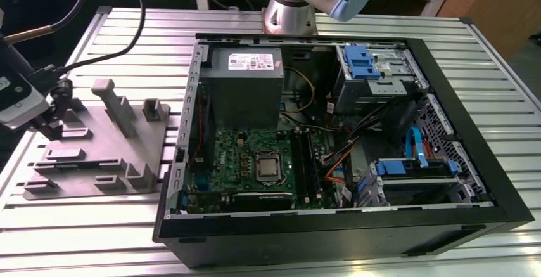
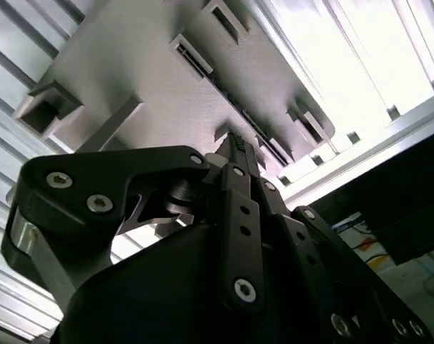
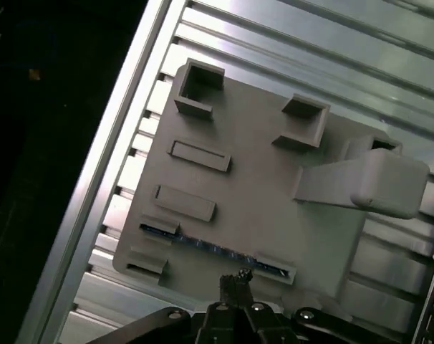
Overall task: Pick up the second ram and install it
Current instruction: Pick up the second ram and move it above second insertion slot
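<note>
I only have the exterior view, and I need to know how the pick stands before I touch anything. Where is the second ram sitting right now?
Observer: In the first wrist view the second ram stands on edge, slotted into the grey fixture near one of its edges.
Operator: Is it raised out of the fixture at all?
Observer: No, it sits low in the fixture, and just its thin blue-green edge is showing.
Operator: And where is the gripper?
Observer: The gripper hangs right at that edge, near the middle of the stick's length. I cannot tell whether it touches the stick.
</note>
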